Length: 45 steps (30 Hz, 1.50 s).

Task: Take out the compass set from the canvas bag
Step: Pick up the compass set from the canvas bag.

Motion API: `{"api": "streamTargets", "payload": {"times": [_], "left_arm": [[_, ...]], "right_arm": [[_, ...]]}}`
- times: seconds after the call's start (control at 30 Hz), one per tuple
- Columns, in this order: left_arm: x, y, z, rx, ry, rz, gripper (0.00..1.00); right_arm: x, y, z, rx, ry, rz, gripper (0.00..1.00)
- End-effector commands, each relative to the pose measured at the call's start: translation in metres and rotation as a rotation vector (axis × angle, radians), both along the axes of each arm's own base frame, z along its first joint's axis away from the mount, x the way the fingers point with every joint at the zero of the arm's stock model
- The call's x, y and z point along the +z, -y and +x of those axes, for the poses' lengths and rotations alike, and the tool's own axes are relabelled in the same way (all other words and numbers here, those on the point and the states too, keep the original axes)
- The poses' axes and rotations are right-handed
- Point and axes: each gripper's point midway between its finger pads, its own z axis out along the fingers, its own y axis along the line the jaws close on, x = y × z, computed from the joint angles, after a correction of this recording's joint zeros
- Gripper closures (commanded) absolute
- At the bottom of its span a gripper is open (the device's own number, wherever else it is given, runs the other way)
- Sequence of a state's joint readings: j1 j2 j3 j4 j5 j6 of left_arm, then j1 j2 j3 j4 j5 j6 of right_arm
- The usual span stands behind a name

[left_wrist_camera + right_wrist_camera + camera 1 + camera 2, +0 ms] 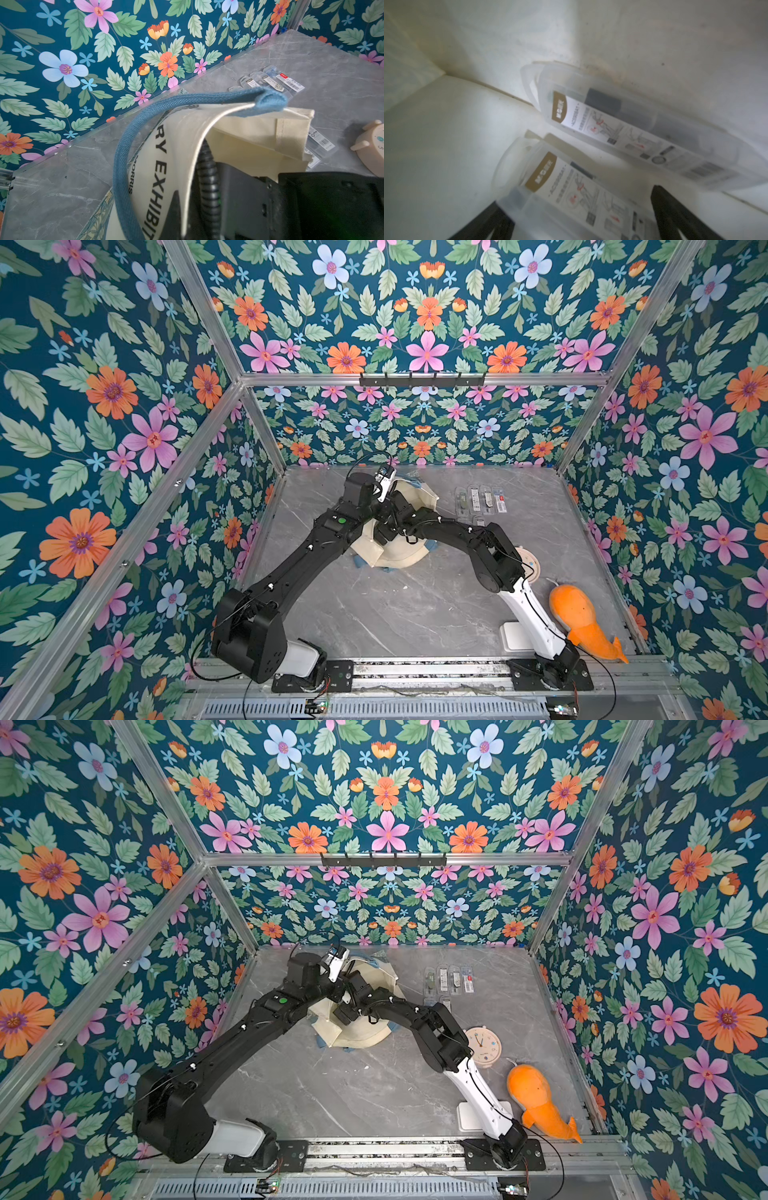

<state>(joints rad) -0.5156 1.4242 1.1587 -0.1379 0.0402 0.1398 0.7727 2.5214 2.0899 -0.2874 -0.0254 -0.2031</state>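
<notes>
**Bimanual cell, seen from above and from both wrists.** In both top views the canvas bag (399,560) lies on the grey marble surface (395,614), toward 11 o'clock from its centre. Its mouth is raised and both of your arms meet over it.

Your left hand (383,489) sits at the bag's 12 o'clock rim, pressed together. Its wrist view shows the blue strap handle (124,155) arching over the lifted rim, but not what the hand pinches.

Your right hand (578,199) is down inside the bag, hidden from above. Its wrist view shows two dark fingers (675,218) spread wide either side of the nearer compass set (544,172), a clear case with a printed label. Whether they touch it cannot be told. A second compass set (623,128) leans against the cream inner wall just beyond.

Outside the bag, clear labelled cases (482,499) lie in a row at 1 o'clock. An alarm clock (484,1046) lies at 3 o'clock and an orange plush whale (577,618) at 4 o'clock.
</notes>
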Motion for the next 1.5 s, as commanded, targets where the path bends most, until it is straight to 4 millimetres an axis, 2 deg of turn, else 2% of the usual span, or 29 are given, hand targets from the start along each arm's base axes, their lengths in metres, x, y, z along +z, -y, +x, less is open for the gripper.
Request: {"api": "streamTargets", "payload": {"times": [0.0, 0.17, 0.37, 0.5, 0.63, 0.8, 1.17, 1.33, 1.47], "left_arm": [[-0.030, 0.031, -0.040, -0.222, -0.179, -0.034, 1.00], [-0.033, 0.031, -0.038, -0.213, -0.182, -0.028, 1.00], [-0.036, 0.030, -0.036, -0.203, -0.186, -0.020, 1.00], [-0.037, 0.029, -0.035, -0.195, -0.185, -0.016, 1.00], [-0.038, 0.029, -0.034, -0.192, -0.185, -0.014, 1.00], [-0.038, 0.028, -0.033, -0.184, -0.184, -0.011, 1.00], [-0.035, 0.023, -0.028, -0.142, -0.164, -0.008, 1.00], [-0.032, 0.021, -0.026, -0.131, -0.152, -0.010, 1.00], [-0.032, 0.022, -0.026, -0.130, -0.154, -0.015, 1.00]], "right_arm": [[-0.021, 0.017, -0.015, -0.059, -0.139, -0.111, 0.01], [-0.021, 0.027, -0.031, -0.102, -0.238, -0.138, 0.14], [0.000, 0.026, -0.039, -0.104, -0.263, -0.094, 0.33], [0.013, 0.022, -0.043, -0.101, -0.283, -0.057, 0.50], [0.026, 0.019, -0.046, -0.102, -0.298, -0.020, 0.62], [0.039, 0.017, -0.051, -0.103, -0.318, 0.011, 0.70], [0.077, 0.024, -0.080, -0.128, -0.397, 0.136, 0.74], [0.080, 0.034, -0.088, -0.166, -0.403, 0.166, 0.81], [0.071, 0.039, -0.090, -0.185, -0.417, 0.156, 0.84]]}}
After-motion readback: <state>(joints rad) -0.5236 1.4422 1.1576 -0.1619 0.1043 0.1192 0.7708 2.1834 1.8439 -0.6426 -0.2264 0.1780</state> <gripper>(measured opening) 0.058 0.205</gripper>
